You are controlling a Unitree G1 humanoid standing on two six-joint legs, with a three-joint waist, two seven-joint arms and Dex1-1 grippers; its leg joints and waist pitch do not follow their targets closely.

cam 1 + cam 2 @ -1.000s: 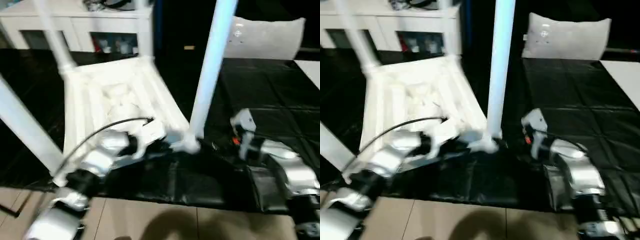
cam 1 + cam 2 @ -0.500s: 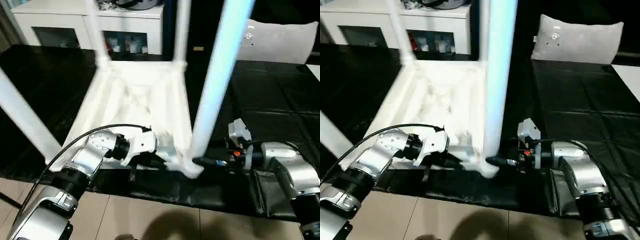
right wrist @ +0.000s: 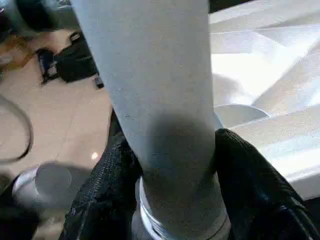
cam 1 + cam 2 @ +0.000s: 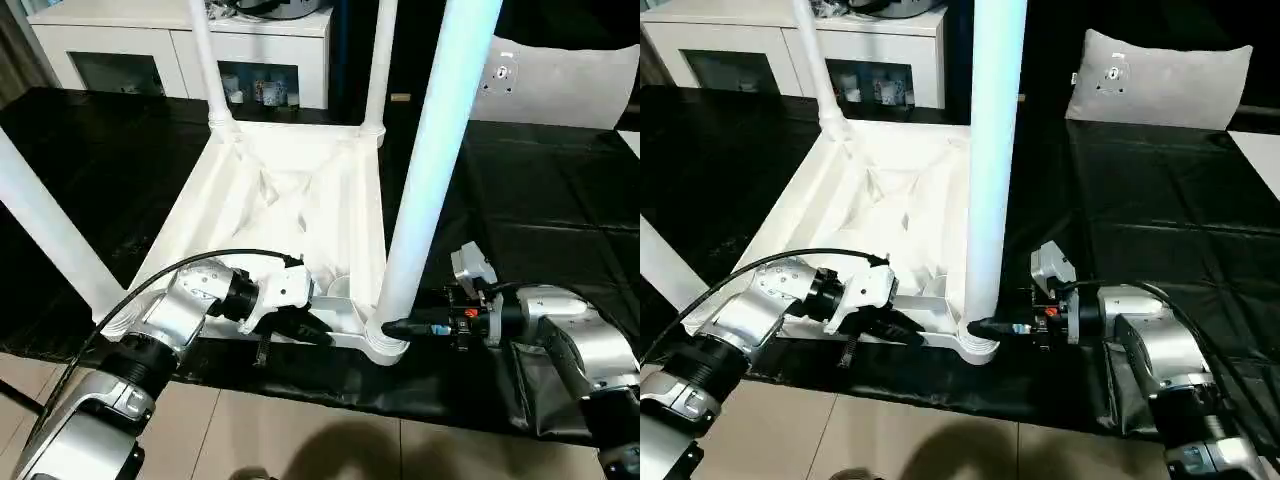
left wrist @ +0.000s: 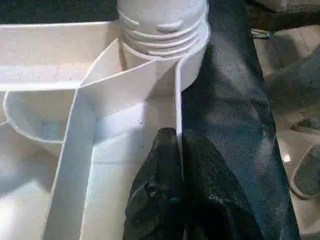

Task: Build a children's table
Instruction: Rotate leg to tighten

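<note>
Tabletop (image 4: pixel 290 220) lies upside down on the black-covered desk (image 4: pixel 560 200), ribbed underside up, with legs standing in its corner sockets. The near-right leg (image 4: pixel 425 190) rises tall from its socket (image 4: pixel 385 343) at the desk's front edge.

The left gripper (image 4: pixel 310 330) has its fingers pinched tight on the thin front rim wall of the top, one finger (image 5: pixel 155 200) inside and one outside, just beside that socket. The right gripper (image 4: pixel 405 326) has its fingers (image 3: pixel 250 175) set around the base of the near-right leg, one on each side, at about the leg's width; the grip looks made or nearly so.

The step in hand seems to be seating this last leg. To do it well, the left grip should hold the rim steady so the top cannot slide on the slick cover, while the right keeps the leg upright and turns or presses it squarely along the socket's axis, low down, where the grooved collar meets the socket.
</note>
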